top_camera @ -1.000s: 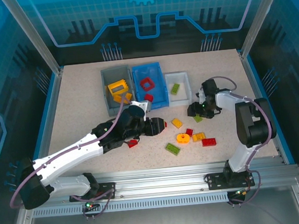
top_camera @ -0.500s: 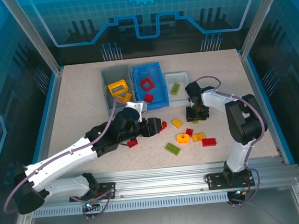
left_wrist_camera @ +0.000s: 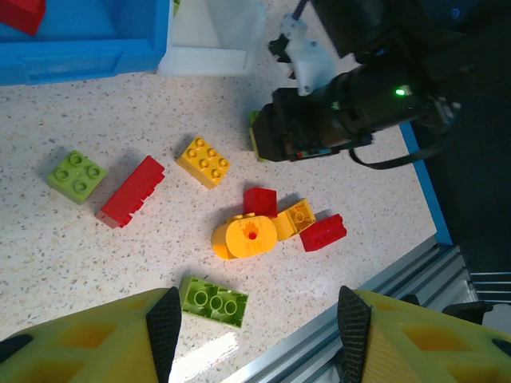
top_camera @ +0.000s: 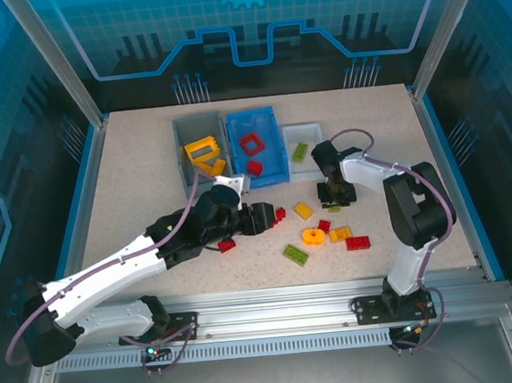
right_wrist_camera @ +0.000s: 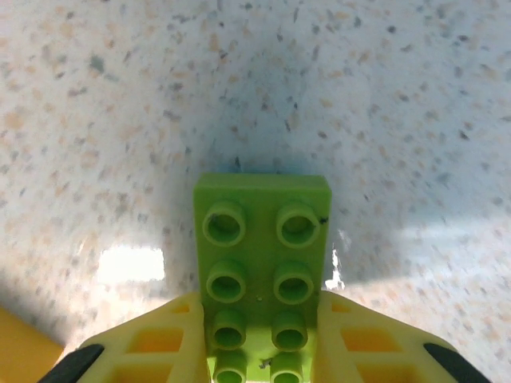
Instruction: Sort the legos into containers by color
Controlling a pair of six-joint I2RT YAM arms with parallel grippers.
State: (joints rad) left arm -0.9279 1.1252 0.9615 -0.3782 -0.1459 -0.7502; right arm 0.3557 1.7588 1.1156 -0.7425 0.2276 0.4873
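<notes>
Row at counter (top_camera: 139, 184) back: left bin (top_camera: 185, 166), middle bin (top_camera: 271, 159), tray (top_camera: 303, 168) rightmost. Before them, loose bricks (top_camera: 314, 236) scattered. Before tray, lone brick (right_wrist_camera: 261, 263) between fingers (right_wrist_camera: 160, 347) of right hand (top_camera: 336, 202). Left of scatter, left hand (top_camera: 272, 217).

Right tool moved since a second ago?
Yes. The right tool turned nearly in place, in front of the white tray, and now straddles a green brick.

A speckled beige stone-look tabletop (top_camera: 138, 175) was seen, edged at its sides by a narrow blue strip (top_camera: 82, 198). Along its near edge a slotted aluminium rail (top_camera: 284, 301) was mounted. Behind it, a translucent blue back panel printed with a gear motif (top_camera: 250, 22) was framed by slanted silver metal posts (top_camera: 51, 57).
</notes>
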